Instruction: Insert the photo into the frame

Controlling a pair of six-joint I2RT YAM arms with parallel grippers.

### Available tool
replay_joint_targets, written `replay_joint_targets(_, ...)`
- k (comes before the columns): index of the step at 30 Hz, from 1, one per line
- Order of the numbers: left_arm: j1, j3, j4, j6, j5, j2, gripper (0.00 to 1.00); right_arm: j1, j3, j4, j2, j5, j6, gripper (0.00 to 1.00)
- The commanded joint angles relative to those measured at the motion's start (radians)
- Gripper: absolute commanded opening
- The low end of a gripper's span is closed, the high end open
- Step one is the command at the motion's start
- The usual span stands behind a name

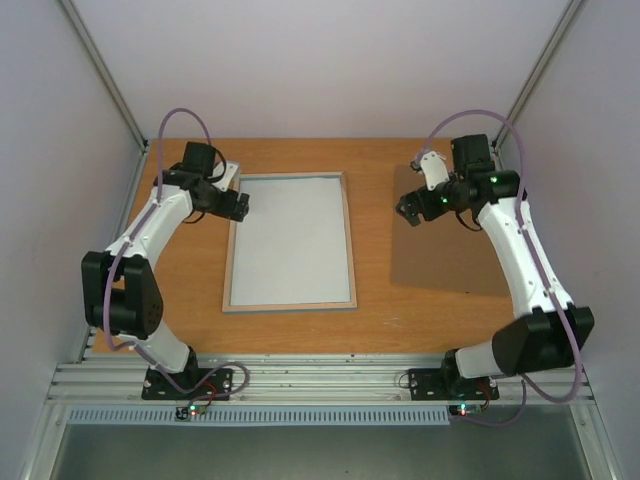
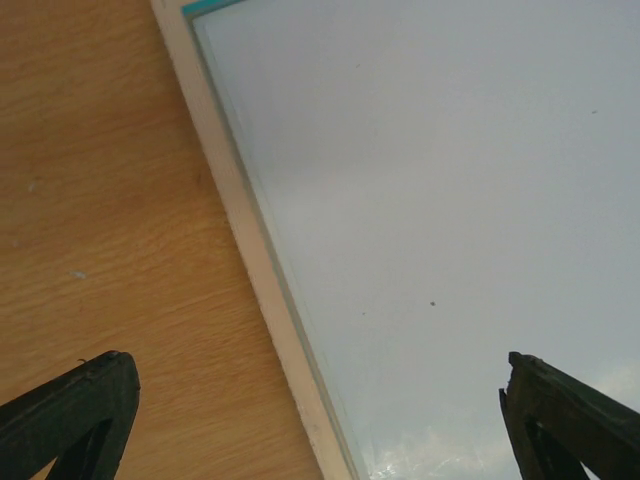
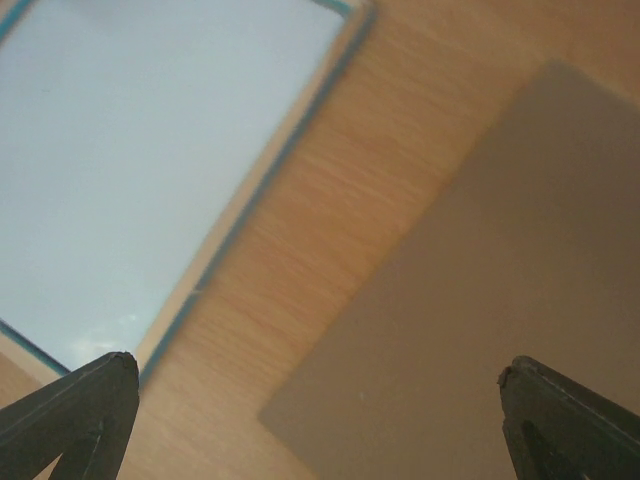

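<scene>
While both arms hover with nothing held, I read the layout as follows: the frame (image 1: pixel 350 245) lies flat at the middle of the table (image 1: pixel 300 325), pale wood-coloured back up, with its turquoise edge showing only as a thin line in the wrist views. A pale sheet fills the frame's recess, and I cannot tell whether it is the pane, a mat or the print lying face-down. The left gripper (image 1: pixel 238 206), fingers spread wide, hangs over the frame's 11 o'clock corner, and its wrist view shows the left rail running between the fingertips. The right gripper (image 1: pixel 410 208), also spread wide and empty, hangs over the 10 o'clock corner of the brown backing board (image 1: pixel 440 260), which lies flat at the frame's 3 o'clock, apart from it. I judge the step in hand to be seating the print. To do it well, I would bring the left fingers down straight and touch only lightly, since a thin sheet will probably slide on a smooth pane and the frame itself may skate on the wood. The board lies flush with the table, so one edge would need lifting before a pinch. The table is orange-brown wood grain, enclosed by pale walls (image 1: pixel 330 60), with metal uprights (image 1: pixel 100 65) at 11 and 1 o'clock and a ribbed rail (image 1: pixel 320 375) at 6 o'clock carrying both bases.
</scene>
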Motion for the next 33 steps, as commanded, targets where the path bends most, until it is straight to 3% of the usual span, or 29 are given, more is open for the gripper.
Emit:
replay_joint_targets(1, -0.058, 0.035, 0.068, 0.025, 0.033, -0.036, 0.99, -0.168, 0.040, -0.115, 0.112, -0.141, 0.038, 0.99)
replay_joint_targets(5, -0.202, 0.047, 0.123, -0.011, 0.032, -0.003, 0.99, -0.338, 0.072, -0.167, 0.231, -0.218, 0.032, 0.97)
replay_joint_targets(9, -0.342, 0.096, 0.197, -0.052, 0.077, 0.091, 0.99, -0.458, 0.086, -0.166, 0.336, -0.192, -0.006, 0.95)
replay_joint_targets(17, -0.591, 0.529, 0.193, -0.218, 0.087, 0.509, 0.99, -0.724, 0.254, -0.216, 0.570, -0.165, -0.062, 0.95)
replay_joint_targets(23, -0.656, 0.674, 0.239, -0.283, 0.104, 0.697, 0.99, -0.798, 0.359, -0.228, 0.710, -0.134, -0.078, 0.95)
replay_joint_targets(28, -0.670, 0.804, 0.179, -0.333, 0.117, 0.849, 0.99, -0.801, 0.392, -0.215, 0.817, -0.134, -0.066, 0.94)
replay_joint_targets(33, -0.667, 0.750, 0.169, -0.338, 0.059, 0.844, 0.99, -0.790, 0.410, -0.217, 0.893, -0.164, -0.051, 0.91)
